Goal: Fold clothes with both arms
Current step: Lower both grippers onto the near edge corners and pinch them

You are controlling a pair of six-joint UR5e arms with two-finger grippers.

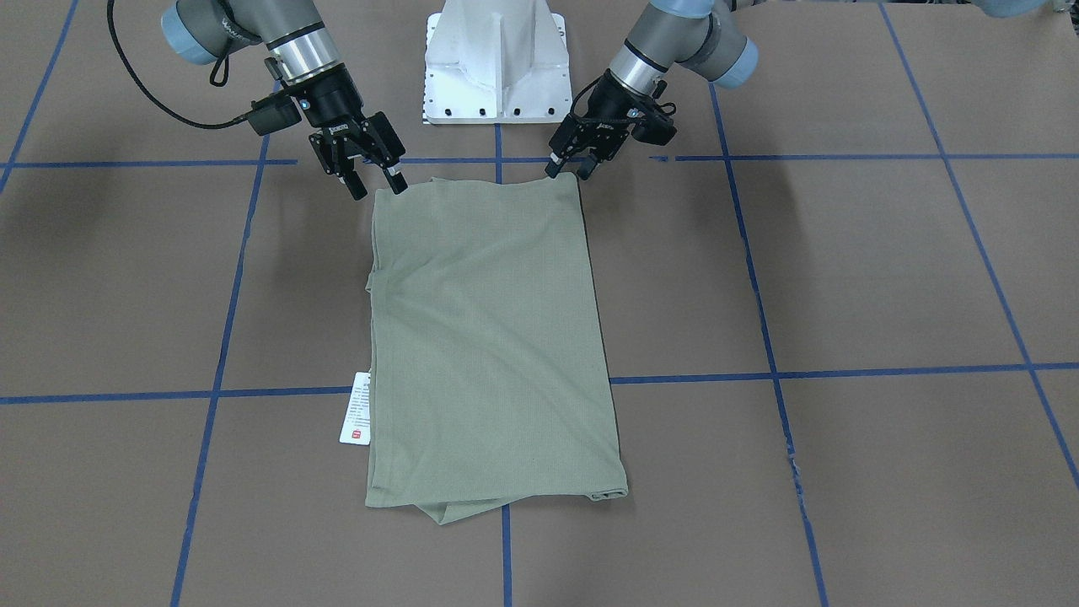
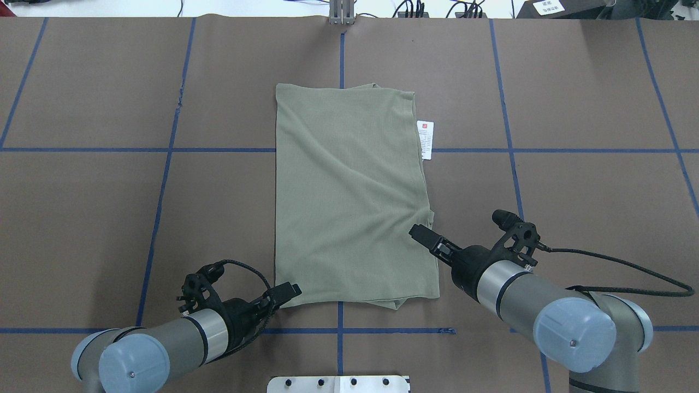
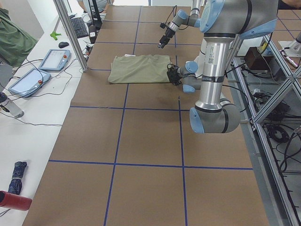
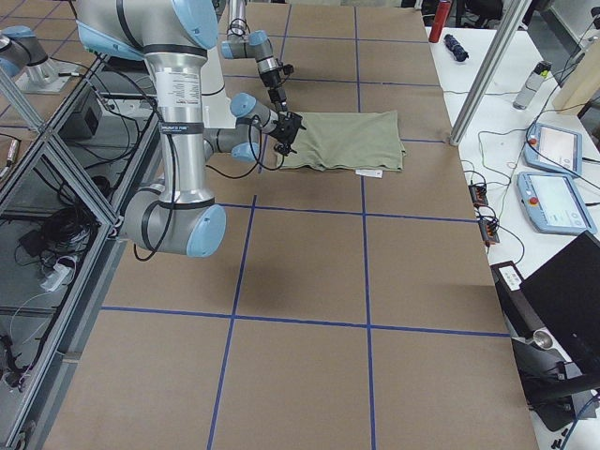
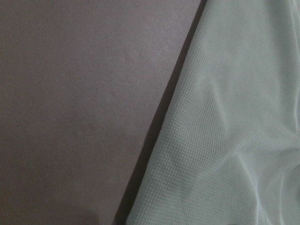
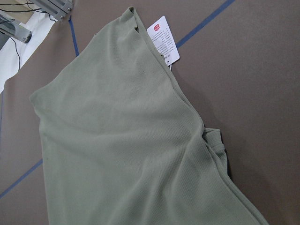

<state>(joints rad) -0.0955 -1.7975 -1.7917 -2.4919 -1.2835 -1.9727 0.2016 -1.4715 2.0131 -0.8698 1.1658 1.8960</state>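
Sage-green shirt (image 1: 493,337) of fine-ribbed knit cloth, matt and softly creased. Its hang tag (image 1: 357,408) is smooth white paper. The table (image 1: 885,270) has a flat, matt brown covering that looks like kraft paper, crossed by blue tape lines (image 1: 843,372). The left arm (image 1: 666,38) and right arm (image 1: 287,34) are satin silver-grey metal with smooth light-blue caps (image 1: 735,66). The left gripper (image 1: 569,174) and right gripper (image 1: 378,189) are matt black. The pedestal base (image 1: 496,67) is smooth white-painted metal.

Print on the hang tag (image 6: 163,38) is unreadable
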